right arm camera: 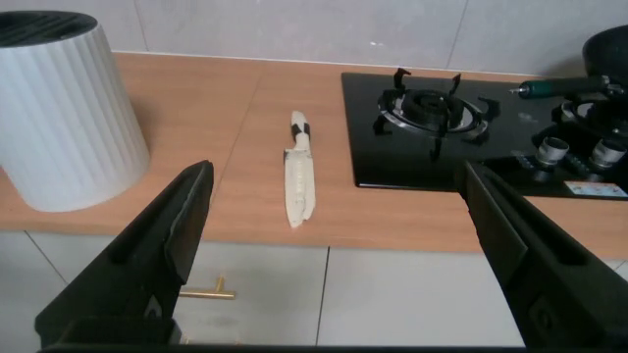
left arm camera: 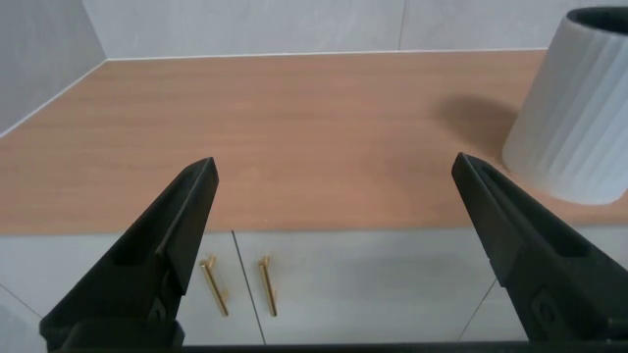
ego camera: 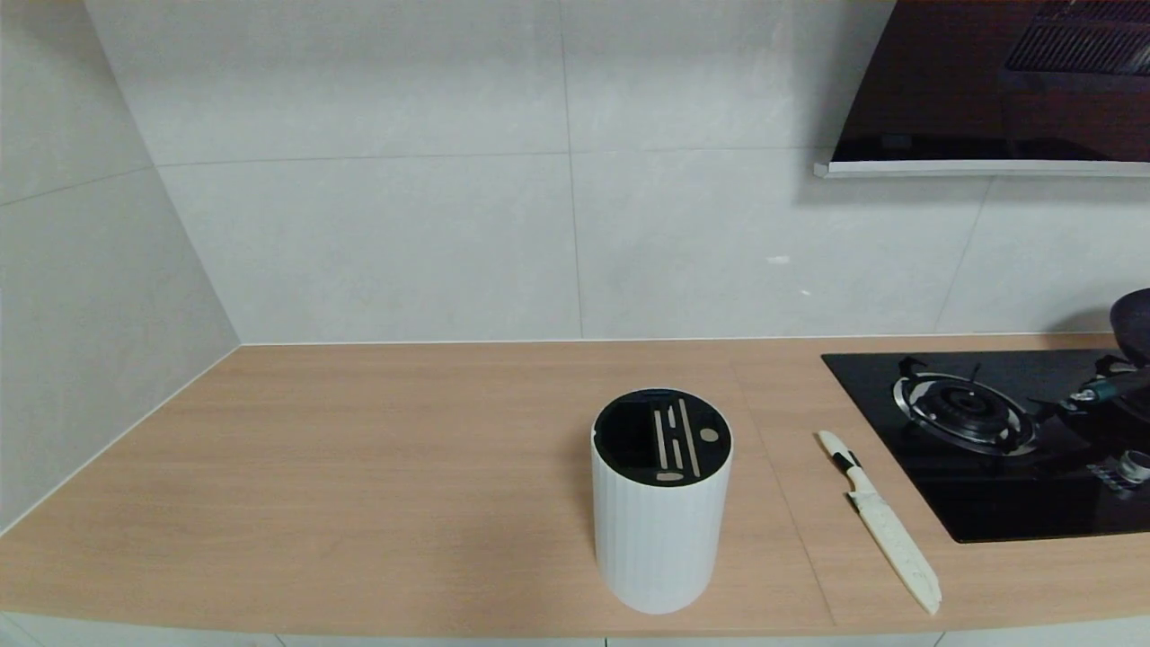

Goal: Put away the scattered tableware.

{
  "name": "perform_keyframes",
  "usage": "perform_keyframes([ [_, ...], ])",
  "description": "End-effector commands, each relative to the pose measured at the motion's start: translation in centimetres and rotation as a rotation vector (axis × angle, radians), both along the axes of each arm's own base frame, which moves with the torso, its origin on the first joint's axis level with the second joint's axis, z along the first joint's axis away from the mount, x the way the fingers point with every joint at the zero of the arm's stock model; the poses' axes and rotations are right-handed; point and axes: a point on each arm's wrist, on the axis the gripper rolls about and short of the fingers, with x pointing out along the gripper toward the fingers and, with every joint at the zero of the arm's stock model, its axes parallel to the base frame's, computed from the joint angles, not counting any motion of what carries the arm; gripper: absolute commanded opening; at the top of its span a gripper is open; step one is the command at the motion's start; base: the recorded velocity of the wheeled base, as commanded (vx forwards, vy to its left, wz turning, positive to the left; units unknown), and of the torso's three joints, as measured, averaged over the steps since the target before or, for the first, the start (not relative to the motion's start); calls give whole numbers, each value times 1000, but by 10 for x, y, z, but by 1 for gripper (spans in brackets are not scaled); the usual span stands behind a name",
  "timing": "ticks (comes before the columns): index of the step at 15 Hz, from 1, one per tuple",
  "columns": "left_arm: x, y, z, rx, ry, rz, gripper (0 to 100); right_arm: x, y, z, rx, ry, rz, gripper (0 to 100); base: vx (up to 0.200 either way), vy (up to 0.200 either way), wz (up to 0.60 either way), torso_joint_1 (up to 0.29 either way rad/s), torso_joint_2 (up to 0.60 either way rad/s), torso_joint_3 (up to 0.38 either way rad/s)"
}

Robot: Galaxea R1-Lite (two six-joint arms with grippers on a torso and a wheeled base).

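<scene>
Empty and gaping wide, right tool (right arm camera: pixel 336 181) and left tool (left arm camera: pixel 334 172) — take the knife (ego camera: pixel 879 521) by its handle, pinch squarely, blade-down into the holder (ego camera: pixel 660 512)

The wood-grain tabletop (ego camera: pixel 377 467) carried a white ribbed knife block (ego camera: pixel 659 530) standing upright near its front edge. Right of the block lay a white knife (ego camera: pixel 880 521), tip toward that edge. Beyond the knife sat a black gas hob (ego camera: pixel 1006 503).
</scene>
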Motion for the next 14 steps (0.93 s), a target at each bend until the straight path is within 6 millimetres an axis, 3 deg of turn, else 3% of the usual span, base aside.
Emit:
perform_keyframes([
  [1, 0, 0, 0, 0, 0, 0, 100, 0, 0, 0, -1, 1, 1, 100, 0, 0, 0, 32, -51, -27],
  [7, 0, 0, 0, 0, 0, 0, 100, 0, 0, 0, -8, 1, 1, 100, 0, 0, 0, 0, 0, 0],
  [8, 0, 0, 0, 0, 0, 0, 100, -2, 0, 7, -13, -31, 5, 100, 0, 0, 0, 0, 0, 0],
  [9, 0, 0, 0, 1, 0, 0, 100, -10, 0, 37, -6, -115, 20, 100, 0, 0, 0, 0, 0, 0],
  [10, 0, 0, 0, 1, 0, 0, 100, -9, 0, 54, -5, -89, 34, 100, 0, 0, 0, 0, 0, 0],
  [14, 0, 0, 0, 0, 0, 0, 100, 36, 3, 79, 5, 202, 142, 100, 0, 0, 0, 0, 0, 0],
])
